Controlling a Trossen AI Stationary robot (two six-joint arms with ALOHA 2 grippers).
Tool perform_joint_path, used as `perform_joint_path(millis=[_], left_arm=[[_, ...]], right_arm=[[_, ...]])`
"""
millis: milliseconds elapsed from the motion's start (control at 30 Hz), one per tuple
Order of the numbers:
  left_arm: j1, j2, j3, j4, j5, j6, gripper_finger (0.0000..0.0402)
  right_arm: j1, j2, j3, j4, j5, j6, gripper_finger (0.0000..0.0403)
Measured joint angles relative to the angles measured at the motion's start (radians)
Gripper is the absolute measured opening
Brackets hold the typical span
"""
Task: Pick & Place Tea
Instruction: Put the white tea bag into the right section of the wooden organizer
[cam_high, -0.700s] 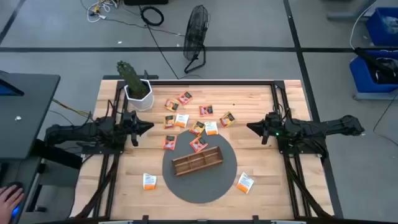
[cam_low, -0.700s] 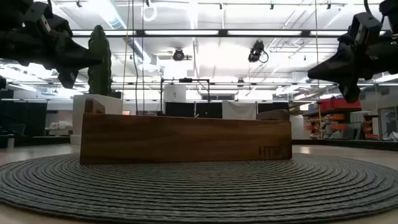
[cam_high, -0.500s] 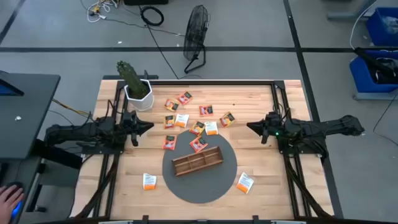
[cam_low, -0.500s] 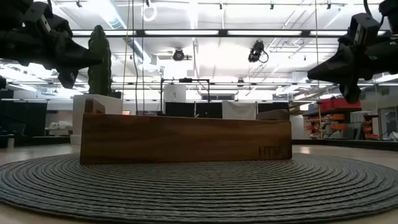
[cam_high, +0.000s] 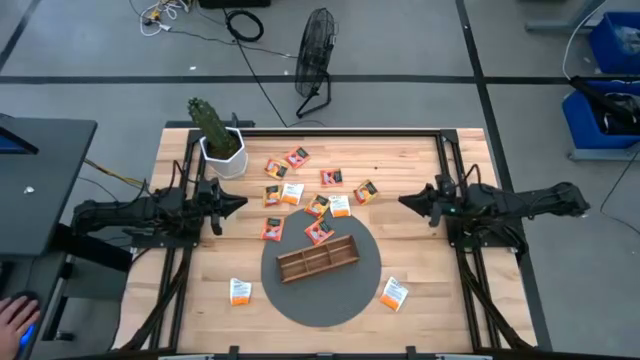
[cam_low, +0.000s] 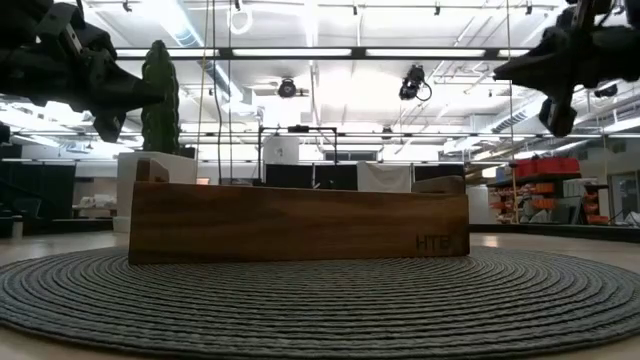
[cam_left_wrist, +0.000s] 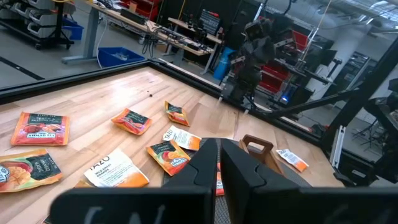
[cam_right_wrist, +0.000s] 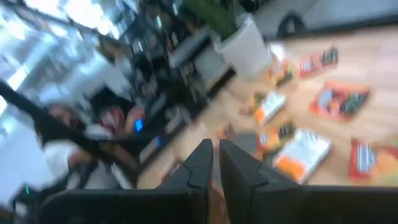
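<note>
Pre-grasp: nothing picked yet. Tea sachets (cam_high: 318, 232) lie scattered on the table (cam_high: 410, 262), mostly behind the wooden tray (cam_high: 317, 259). Right gripper (cam_high: 405, 203) and left gripper (cam_high: 240, 203) hover with fingers pressed together (nearly). Next: spread fingers, descend on one sachet.

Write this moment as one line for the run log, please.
left gripper: shut, waiting at table's left | right gripper: shut, raised at right | tea sachets: scattered, none held | wooden tray: on mat, looks empty

Orange-and-white tea sachets (cam_high: 297, 191) lie flat, scattered across the wooden table (cam_high: 420, 280).
</note>
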Motion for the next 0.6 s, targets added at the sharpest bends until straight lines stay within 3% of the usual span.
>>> perform_joint_path(millis=[233, 367, 467, 600], left_arm=[[0.0, 0.0, 0.0, 0.005, -0.002, -0.098, 0.0023], [0.0, 0.0, 0.0, 0.006, -0.007, -0.138, 0.0023], [0.0, 0.0, 0.0, 0.006, -0.008, -0.162, 0.0023], [0.0, 0.0, 0.0, 0.008, -0.008, -0.16, 0.0023]], right_arm=[[0.001, 0.234, 0.164, -0.207, -0.354, 0.206, 0.0036], [0.029, 0.398, 0.192, -0.221, -0.571, 0.26, 0.0036], [0.076, 0.497, 0.194, -0.176, -0.627, 0.356, 0.0036], [0.158, 0.604, 0.194, -0.105, -0.6, 0.423, 0.0044]])
